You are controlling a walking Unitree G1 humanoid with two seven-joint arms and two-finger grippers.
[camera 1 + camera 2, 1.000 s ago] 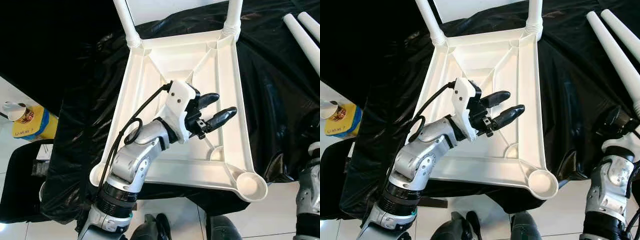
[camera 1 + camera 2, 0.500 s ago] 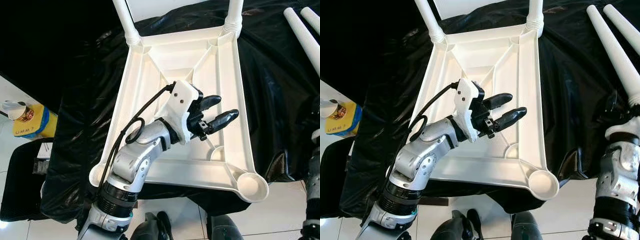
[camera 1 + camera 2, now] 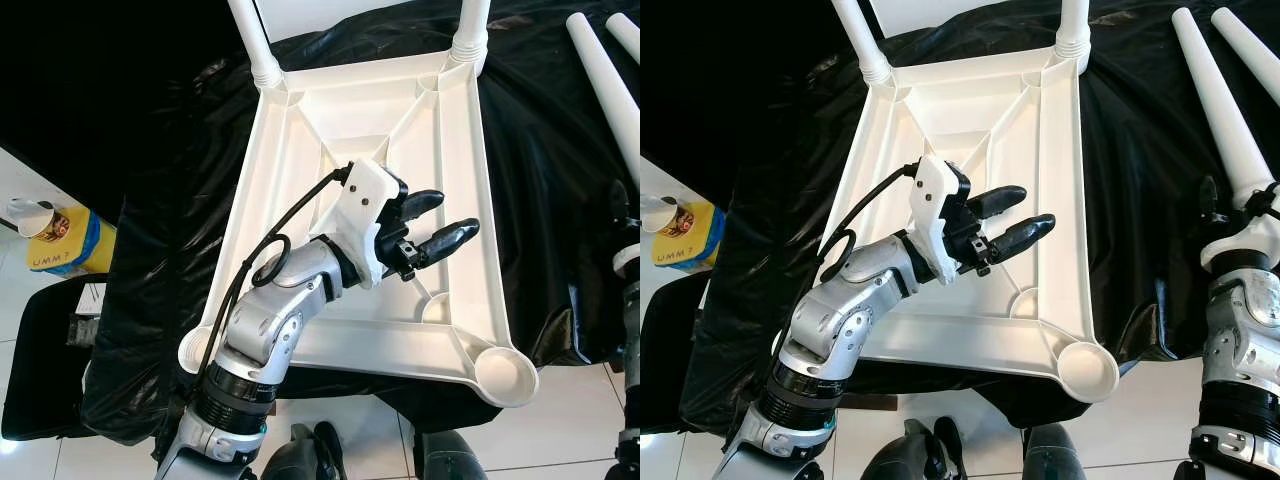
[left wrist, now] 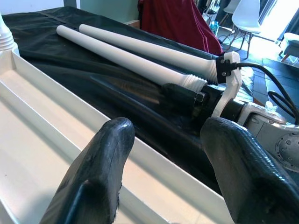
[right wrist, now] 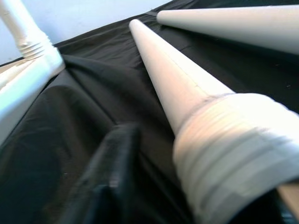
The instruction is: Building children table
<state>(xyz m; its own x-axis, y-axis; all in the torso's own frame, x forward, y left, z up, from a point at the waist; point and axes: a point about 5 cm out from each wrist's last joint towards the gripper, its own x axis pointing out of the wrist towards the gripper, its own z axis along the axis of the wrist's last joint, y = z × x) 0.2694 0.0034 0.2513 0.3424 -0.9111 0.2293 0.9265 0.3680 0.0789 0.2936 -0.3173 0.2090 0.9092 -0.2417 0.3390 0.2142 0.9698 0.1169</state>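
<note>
The white table top [image 3: 300, 180] lies upside down on a black cloth [image 3: 160, 180]. Two white legs [image 3: 250, 40] [image 3: 470, 25] stand screwed into its far corners. The near right socket [image 3: 503, 370] is an empty round cup. My left gripper [image 3: 452, 214] hovers open over the underside near the right rim, holding nothing. Two loose legs [image 3: 1215, 95] [image 3: 1250, 40] lie on the cloth to the right. My right gripper [image 3: 1238, 195] is open astride the nearer leg's threaded end [image 5: 233, 154], one finger [image 5: 114, 172] standing apart from it.
The cloth-covered surface ends just past the table top's near edge, with white floor below. On the floor at left are a yellow and blue container [image 3: 55, 250], a paper cup [image 3: 25, 215] and a black seat [image 3: 40, 350]. Red fabric [image 4: 187, 23] and white chairs [image 4: 245, 14] stand beyond.
My right arm has shifted a short way to the threaded end of the nearer loose leg. The left gripper has stayed almost still over the table top.
</note>
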